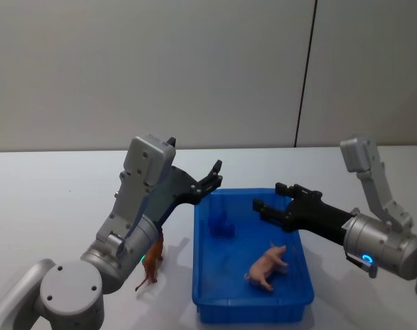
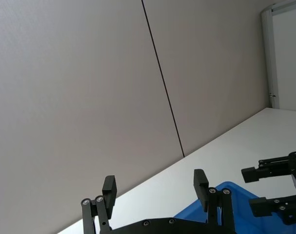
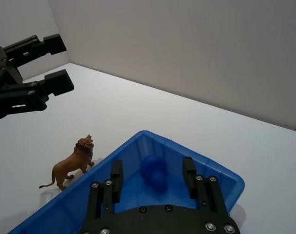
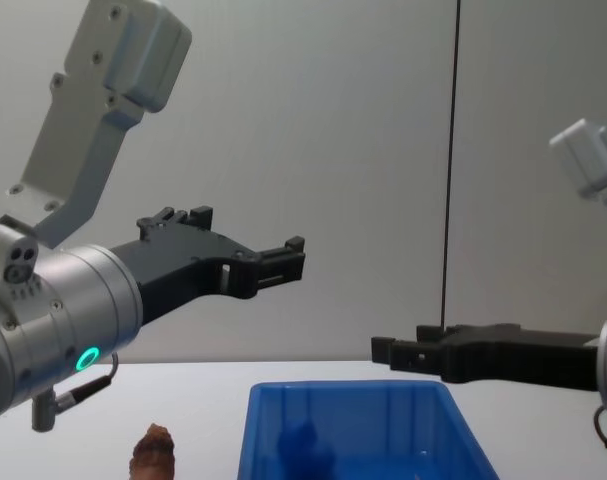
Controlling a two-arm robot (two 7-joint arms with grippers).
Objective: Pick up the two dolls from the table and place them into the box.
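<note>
A pink pig doll (image 1: 266, 267) lies inside the blue box (image 1: 253, 309). A reddish-brown lion doll (image 1: 151, 265) stands on the white table (image 1: 50, 206) just left of the box, partly behind my left arm; the right wrist view shows this lion doll (image 3: 72, 163) beside the box's wall (image 3: 196, 157). My left gripper (image 1: 211, 180) hangs open and empty in the air above the box's far left corner. My right gripper (image 1: 268, 196) is open and empty over the box's far right part, above the pig.
A dark blue lump (image 1: 222, 223) sits at the far end of the box floor. A grey wall with a dark vertical seam (image 1: 304, 75) stands behind the table. Bare tabletop lies to the left and beyond the box.
</note>
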